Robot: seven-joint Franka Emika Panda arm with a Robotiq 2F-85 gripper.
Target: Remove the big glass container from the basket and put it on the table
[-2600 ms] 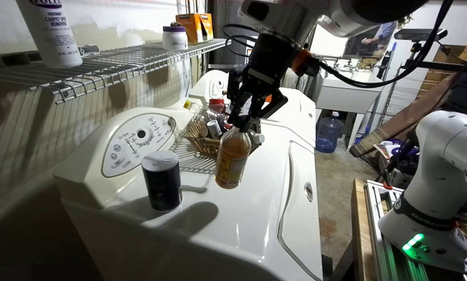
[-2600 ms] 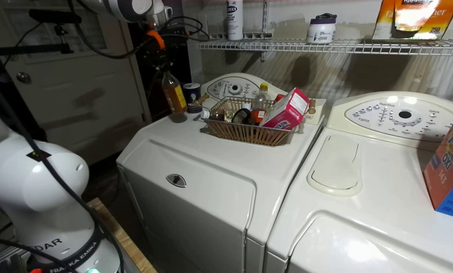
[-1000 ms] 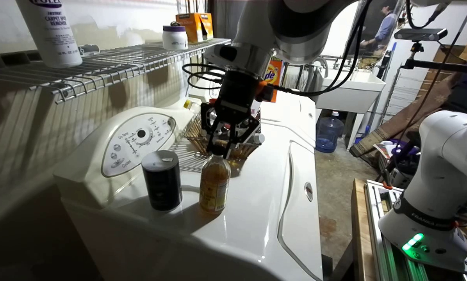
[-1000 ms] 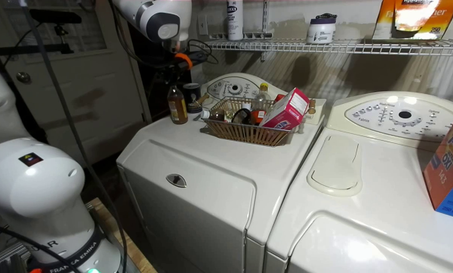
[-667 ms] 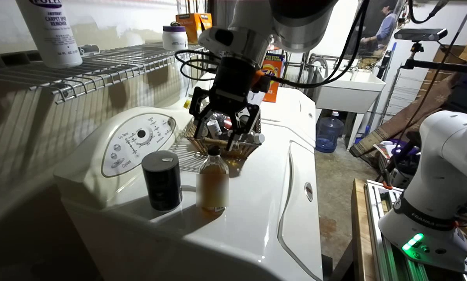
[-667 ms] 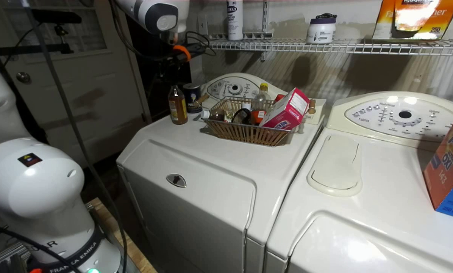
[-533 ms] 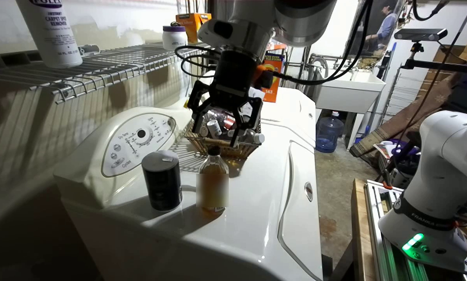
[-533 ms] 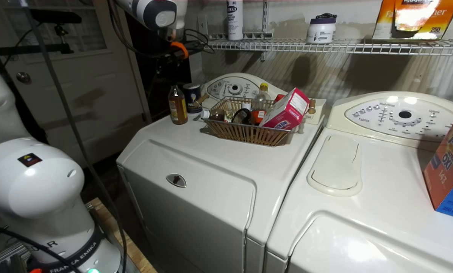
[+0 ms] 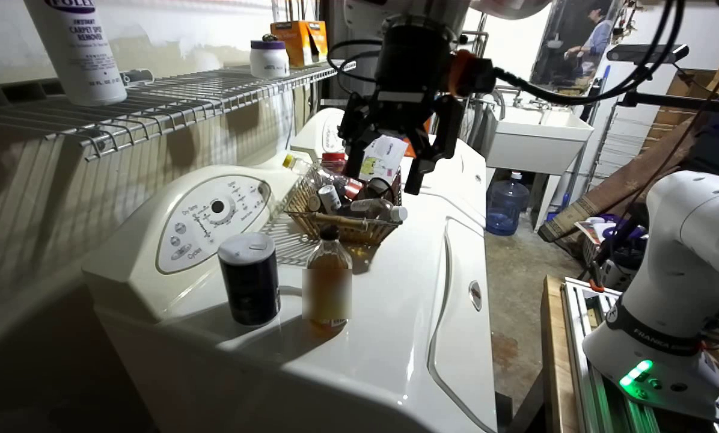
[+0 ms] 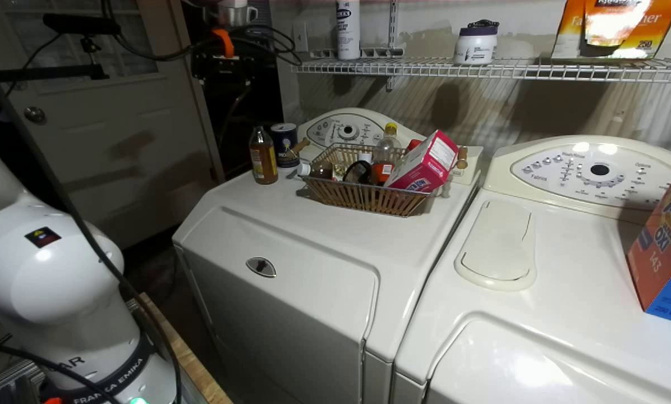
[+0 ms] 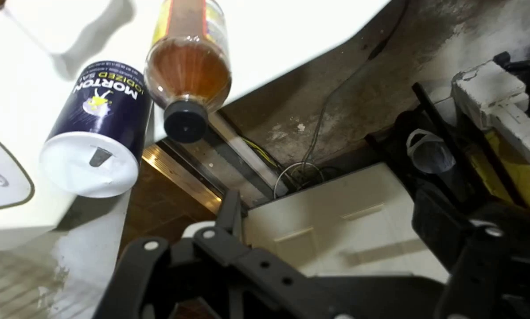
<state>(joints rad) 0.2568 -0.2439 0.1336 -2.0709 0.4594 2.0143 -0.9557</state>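
The big glass container (image 9: 328, 258), an amber bottle with a black cap, stands upright on the white table (image 9: 389, 355), outside the basket. Both exterior views show it near the table's end, beside a dark salt canister (image 9: 249, 285); in the wrist view the bottle (image 11: 187, 73) appears at the top. Behind it sits the brown basket (image 10: 363, 197), still filled with small bottles and a pink box (image 10: 423, 163). High up near the table's end and apart from the bottle, my gripper (image 9: 385, 178) has its fingers spread. Between its fingertips (image 11: 230, 212) in the wrist view there is nothing.
A white wire shelf (image 9: 185, 99) with a spray bottle (image 9: 83, 54) and a jar (image 9: 269, 59) runs along the wall. An orange detergent box (image 10: 666, 241) stands on the neighbouring appliance (image 10: 498, 247). The table's dial panel (image 9: 215, 216) rises at its back.
The bottle, earlier hanging from my gripper, was lowered onto the table beside the canister. My fingers then opened and let it go, and the gripper rose and moved away from it.
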